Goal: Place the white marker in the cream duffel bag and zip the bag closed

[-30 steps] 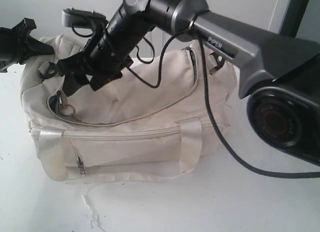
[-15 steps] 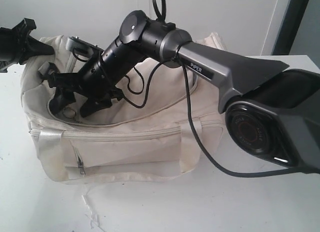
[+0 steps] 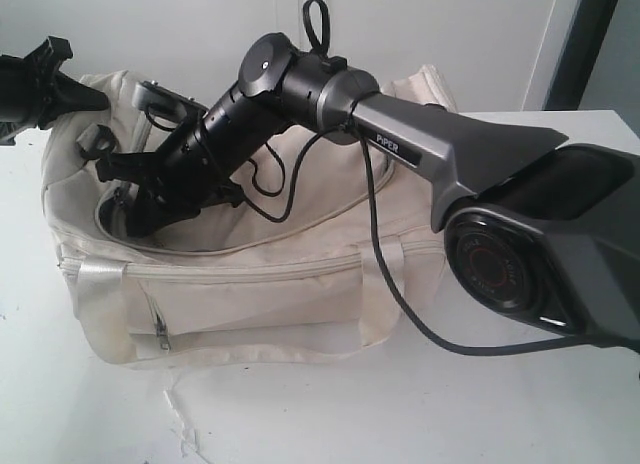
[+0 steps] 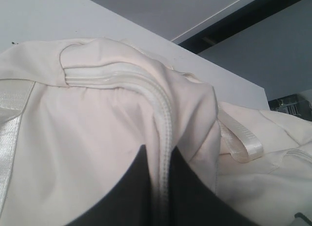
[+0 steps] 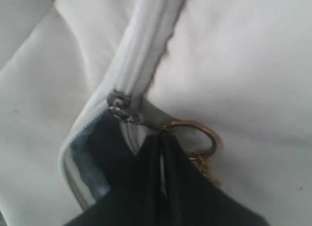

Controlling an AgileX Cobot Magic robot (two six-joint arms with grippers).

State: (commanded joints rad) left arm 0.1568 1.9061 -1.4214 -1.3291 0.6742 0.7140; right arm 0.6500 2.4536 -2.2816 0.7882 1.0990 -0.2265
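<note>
cream duffel bag: zip ring partly hidden behind closed right pincer.

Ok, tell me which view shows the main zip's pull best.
The right wrist view: the zip pull and its gold ring sit close-up at the closed right hand. In the exterior view that hand hides it; the left wrist view shows only zipper teeth.

Bright, even light is flooding the exterior view; the white table top is glaring, and the large soft cream fabric duffel bag is casting only a faint shadow. Right wrist view is blurring, its gold metal pull ring smeared. Left wrist view is reading sharper.
</note>
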